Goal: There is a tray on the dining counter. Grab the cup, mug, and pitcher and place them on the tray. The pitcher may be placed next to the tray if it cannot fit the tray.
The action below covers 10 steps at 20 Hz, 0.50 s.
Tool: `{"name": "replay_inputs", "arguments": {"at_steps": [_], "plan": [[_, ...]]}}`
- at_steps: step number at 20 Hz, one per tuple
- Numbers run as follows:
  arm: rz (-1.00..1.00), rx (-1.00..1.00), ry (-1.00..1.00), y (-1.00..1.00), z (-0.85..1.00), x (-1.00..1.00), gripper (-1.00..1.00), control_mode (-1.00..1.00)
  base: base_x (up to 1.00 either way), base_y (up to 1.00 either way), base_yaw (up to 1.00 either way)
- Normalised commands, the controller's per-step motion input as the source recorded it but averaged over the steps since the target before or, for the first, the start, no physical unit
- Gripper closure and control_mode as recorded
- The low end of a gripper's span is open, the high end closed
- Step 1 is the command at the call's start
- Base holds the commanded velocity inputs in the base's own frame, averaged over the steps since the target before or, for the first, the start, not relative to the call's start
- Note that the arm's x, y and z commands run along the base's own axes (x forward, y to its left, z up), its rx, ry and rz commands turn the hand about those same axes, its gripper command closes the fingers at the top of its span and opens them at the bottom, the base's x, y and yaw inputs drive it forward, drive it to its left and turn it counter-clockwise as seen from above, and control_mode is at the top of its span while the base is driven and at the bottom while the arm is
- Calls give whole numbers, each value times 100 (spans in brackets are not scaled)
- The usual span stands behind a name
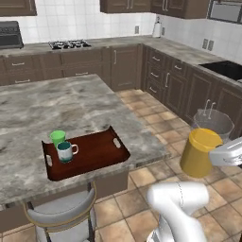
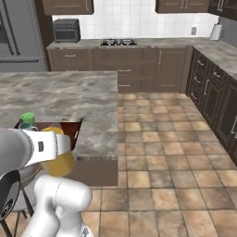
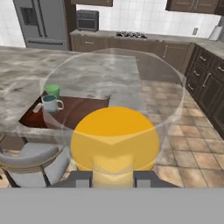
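Now gripper point(image 3: 113, 177) clamped on pitcher point(image 1: 200, 150), carried in air off counter edge above floor tiles, tipped so its long axis runs toward clear top at 1 o'clock in left base view. Tray point(image 1: 94, 153) lies at 9 o'clock on dining counter point(image 1: 56, 106), long axis crosswise. Cup point(image 1: 57, 137), mug point(image 1: 65, 151) fill its left end; right half free.

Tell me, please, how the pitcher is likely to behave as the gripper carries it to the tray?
The pitcher, held off the floor, looks rigid; its clear glass top is probably fragile and slippery. Tall and cylindrical, it may tip if set down unevenly on the tray, where the cup and mug leave limited room.
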Motion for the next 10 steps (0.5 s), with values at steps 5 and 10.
{"name": "replay_inputs", "arguments": {"at_steps": [5,10], "plan": [[0,0,0,0,0,0,100,100,0,62,-11],[0,0,0,0,0,0,100,100,2,82,-7]]}}
